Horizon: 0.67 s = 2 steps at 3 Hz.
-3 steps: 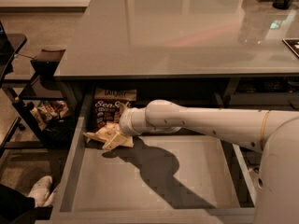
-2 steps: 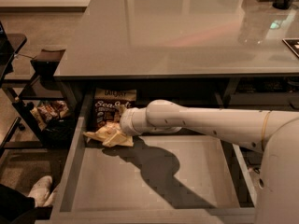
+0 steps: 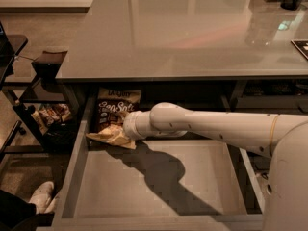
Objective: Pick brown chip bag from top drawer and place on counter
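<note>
One broad, glossy grey counter (image 3: pixel 183 32) fills the upper half of the camera view, its thin dark front edge running just above the open top drawer (image 3: pixel 216 162). The drawer is pulled out toward the camera, a wide shallow grey tray with low straight walls and a smooth floor crossed by a dark shadow. The robot's white arm (image 3: pixel 216 126) reaches in from the right, lying nearly level over the back of the drawer and pointing left. The brown chip bag (image 3: pixel 117 107) sits at the drawer's back left corner, propped upright against the rear. Its white script faces the camera, its cream top band is tucked under the counter edge and its pale tan bottom is crumpled on the floor. The gripper (image 3: pixel 119 133) is at the bag's lower right, touching that crumpled end. The wrist hides most of it, so I cannot tell whether it is spread or clamped. To the left, outside the drawer, a black side shelf (image 3: pixel 48 61) holds small reddish packets (image 3: pixel 50 114).
</note>
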### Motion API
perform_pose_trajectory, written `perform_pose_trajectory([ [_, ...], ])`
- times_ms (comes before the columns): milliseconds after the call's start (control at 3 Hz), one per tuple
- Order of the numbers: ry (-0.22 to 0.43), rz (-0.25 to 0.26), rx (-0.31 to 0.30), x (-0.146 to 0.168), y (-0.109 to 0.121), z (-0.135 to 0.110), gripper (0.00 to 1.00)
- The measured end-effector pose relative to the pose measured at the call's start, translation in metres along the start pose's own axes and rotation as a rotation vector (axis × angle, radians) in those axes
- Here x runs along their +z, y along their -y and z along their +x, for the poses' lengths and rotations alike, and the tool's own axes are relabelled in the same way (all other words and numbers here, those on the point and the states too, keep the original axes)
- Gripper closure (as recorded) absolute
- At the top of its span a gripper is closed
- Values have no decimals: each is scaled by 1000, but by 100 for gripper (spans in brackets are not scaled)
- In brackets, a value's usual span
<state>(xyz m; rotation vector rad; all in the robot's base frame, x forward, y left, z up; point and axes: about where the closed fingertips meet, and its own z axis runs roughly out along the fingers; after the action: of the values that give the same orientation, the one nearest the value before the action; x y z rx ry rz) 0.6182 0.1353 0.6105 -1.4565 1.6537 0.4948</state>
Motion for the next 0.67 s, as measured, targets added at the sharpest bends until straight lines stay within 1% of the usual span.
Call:
perform_pose_trajectory([
  [333, 0, 0, 0, 0, 0, 0, 89],
  [667, 1, -1, 1, -2, 0, -2, 100],
])
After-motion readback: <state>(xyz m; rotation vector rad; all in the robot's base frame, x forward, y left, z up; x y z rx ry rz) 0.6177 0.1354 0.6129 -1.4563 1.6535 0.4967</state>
